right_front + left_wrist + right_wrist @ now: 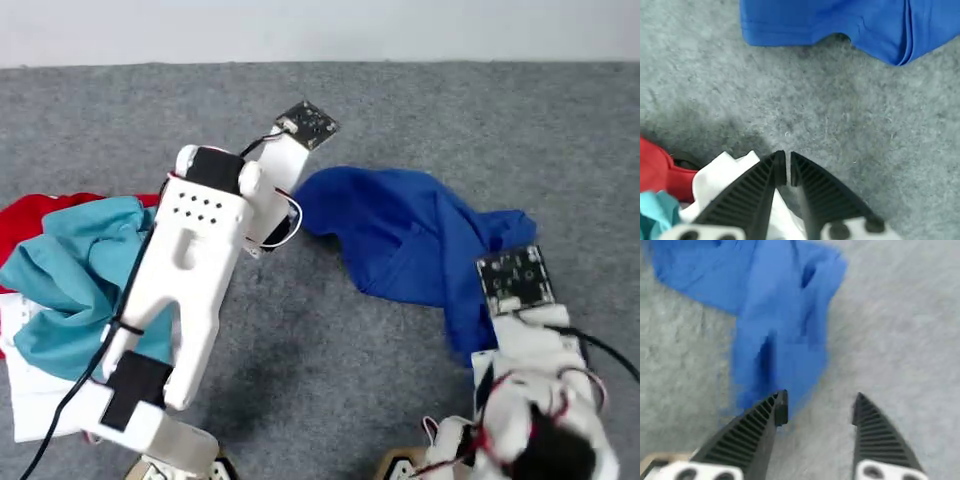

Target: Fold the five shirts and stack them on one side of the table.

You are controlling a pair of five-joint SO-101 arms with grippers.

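Left jaws: nearly shut, with a thin slit between the tips and nothing in it; bare grey surface (330, 350) lies under them.
Right jaws: wide apart and holding nothing.
Blue shirt (400, 235): crumpled on the surface, ahead of the left jaws and well apart from them.
Blue shirt at the right jaws: one end runs up to the tip of one finger (774, 412). Whether they touch cannot be told. The other finger is over bare surface.
Pile: a red shirt (30, 215), a teal shirt (75, 270) and a white shirt (35, 390) are heaped together behind the left jaws and off to one side.
High view adds: the whole layout. The blue shirt lies between the two arms, and the left arm reaches out over the edge of the pile.
Left wrist view adds: the blue shirt's stitched hem lies flat ahead of the tips, and a fold of the white shirt sits just beside the base of the jaws.
Right wrist view adds: the blue cloth is bunched in long folds leading away from the jaws.
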